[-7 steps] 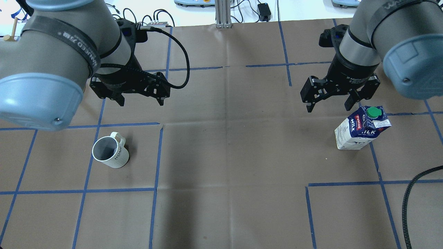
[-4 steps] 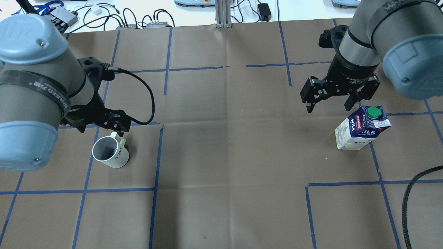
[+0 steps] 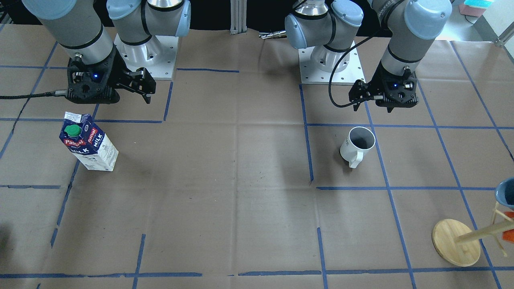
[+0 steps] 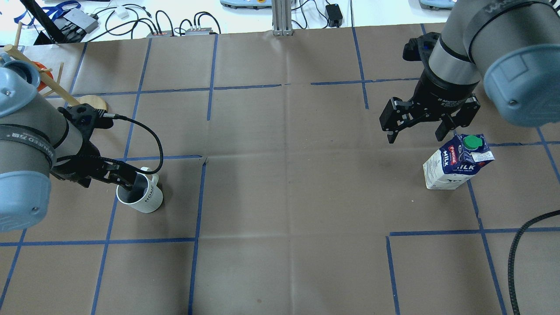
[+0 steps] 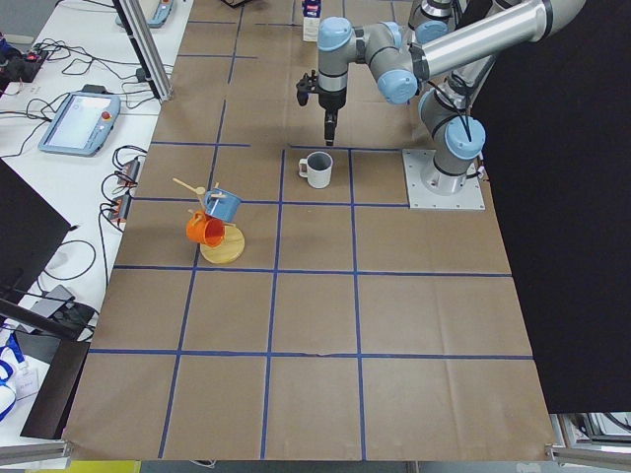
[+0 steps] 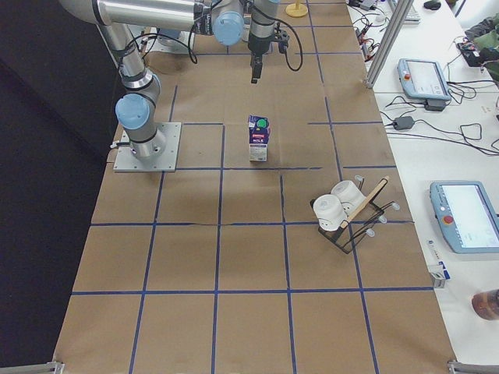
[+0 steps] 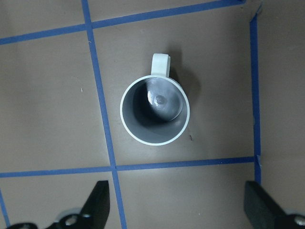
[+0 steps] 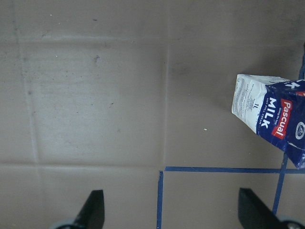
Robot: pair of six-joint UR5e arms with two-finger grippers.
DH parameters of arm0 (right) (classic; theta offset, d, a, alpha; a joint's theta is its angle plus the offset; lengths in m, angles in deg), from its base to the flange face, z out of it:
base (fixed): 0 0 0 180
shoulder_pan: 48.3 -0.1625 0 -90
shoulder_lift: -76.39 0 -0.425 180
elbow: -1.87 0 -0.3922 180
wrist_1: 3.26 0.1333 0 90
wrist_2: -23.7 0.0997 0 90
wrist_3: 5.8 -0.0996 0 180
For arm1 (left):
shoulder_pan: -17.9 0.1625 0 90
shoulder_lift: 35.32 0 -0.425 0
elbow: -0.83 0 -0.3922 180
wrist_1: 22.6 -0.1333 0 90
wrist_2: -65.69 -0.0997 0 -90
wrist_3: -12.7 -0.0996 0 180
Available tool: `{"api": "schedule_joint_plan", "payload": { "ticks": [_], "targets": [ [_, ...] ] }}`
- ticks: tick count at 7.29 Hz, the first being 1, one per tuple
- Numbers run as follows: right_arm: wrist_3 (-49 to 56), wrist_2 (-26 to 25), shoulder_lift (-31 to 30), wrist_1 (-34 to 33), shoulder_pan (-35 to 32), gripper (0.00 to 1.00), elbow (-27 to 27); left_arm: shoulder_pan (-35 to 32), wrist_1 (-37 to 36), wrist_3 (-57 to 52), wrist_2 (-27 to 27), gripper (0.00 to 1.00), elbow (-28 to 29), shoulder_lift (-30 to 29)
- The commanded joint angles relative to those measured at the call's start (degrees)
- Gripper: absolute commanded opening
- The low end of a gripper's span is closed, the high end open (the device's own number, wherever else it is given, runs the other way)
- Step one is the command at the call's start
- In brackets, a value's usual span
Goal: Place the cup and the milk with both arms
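Observation:
The white cup [image 4: 140, 194] stands upright on the brown paper at the left, handle toward the far side; it also shows in the front view [image 3: 357, 144] and the left wrist view [image 7: 155, 112]. My left gripper [image 4: 107, 177] is open and empty, hovering above the cup, just to its left. The milk [image 4: 457, 162] stands upright at the right, green cap on top; it also shows in the front view [image 3: 88, 142] and at the right edge of the right wrist view [image 8: 271, 119]. My right gripper [image 4: 415, 131] is open and empty, raised beyond the carton and to its left.
A wooden mug tree [image 3: 455, 243] with a blue and an orange cup stands on the table's left end [image 4: 94, 103]. A black rack with white cups [image 6: 343, 214] sits at the right end. A black cable [image 4: 520, 245] hangs at the near right. Blue tape lines grid the paper.
My left arm has swung from the far left of the table toward me, and its open gripper now hovers by the cup. The right arm, cup and milk have not moved.

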Motion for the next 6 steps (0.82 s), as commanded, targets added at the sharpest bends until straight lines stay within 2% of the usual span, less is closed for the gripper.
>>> {"api": "schedule_joint_plan", "payload": {
  "ticks": [1, 3, 6],
  "targets": [
    [-0.1, 0.0, 0.0, 0.0, 0.0, 1.0, 0.0, 2.4, -4.2, 0.0, -0.1, 1.0, -4.6, -0.7],
    [-0.1, 0.1, -0.1, 0.0, -0.1, 1.0, 0.1, 3.5, -4.7, -0.4, 0.3, 1.0, -5.4, -1.5],
    [-0.1, 0.1, 0.0, 0.0, -0.1, 1.0, 0.1, 5.0, -13.8, -1.4, 0.0, 1.0, -4.7, -9.0]
  ]
}}
